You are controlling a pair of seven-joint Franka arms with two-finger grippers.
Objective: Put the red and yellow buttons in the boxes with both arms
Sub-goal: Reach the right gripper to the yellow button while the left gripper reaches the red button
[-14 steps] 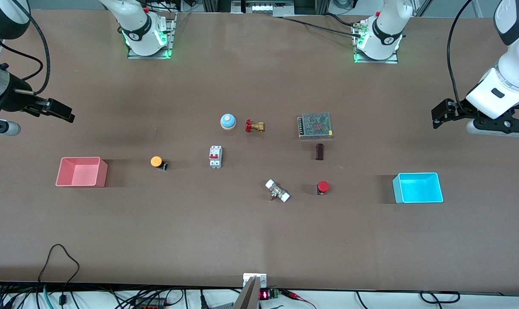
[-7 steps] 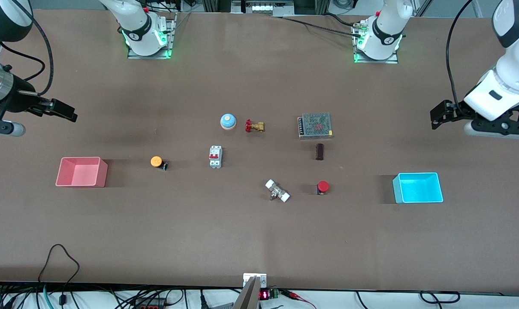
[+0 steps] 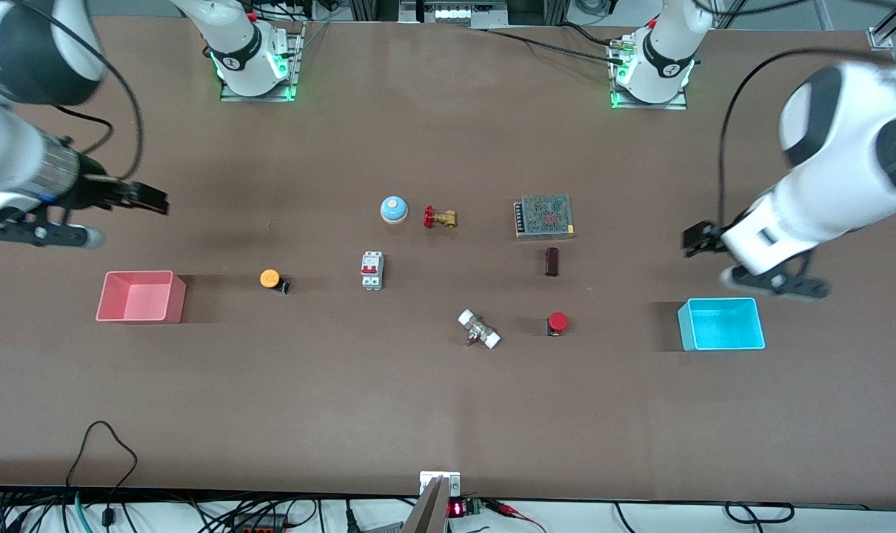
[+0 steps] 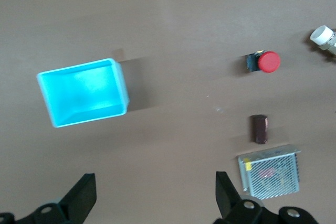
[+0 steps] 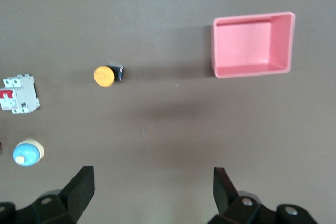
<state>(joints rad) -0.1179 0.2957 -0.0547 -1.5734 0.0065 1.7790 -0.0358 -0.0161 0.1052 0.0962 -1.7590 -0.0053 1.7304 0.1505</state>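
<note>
Both buttons standing upright on the table (image 3: pixel 448 414), neither yet boxed. Landmark taken: the white circuit breaker (image 3: pixel 372 270) at mid-table.

Yellow button (image 3: pixel 272 280) beside the breaker toward the right arm's end, cap pointing up, black base on the table. Pink box farther the same way, well apart from the button, empty.

Red button (image 3: pixel 557 323) toward the left arm's end from the breaker and nearer the front camera, beside a white-capped fitting (image 3: pixel 479 329). Cyan box (image 3: pixel 720 324) farther out the same way, empty. In the left wrist view, red cap (image 4: pixel 268 62) on top, base beneath it.

Right gripper (image 3: pixel 143 198) up in the air over bare table, farther from the front camera than the pink box, fingers spread wide and holding nothing. Left gripper (image 3: pixel 694 238) likewise aloft over bare table just by the cyan box, fingers parted, empty.

Judged: each arm nearer its own button, right to yellow, left to red; each button lying inward of its gripper, toward the breaker, so a reach inward and down, with fingers closing across each button.
</note>
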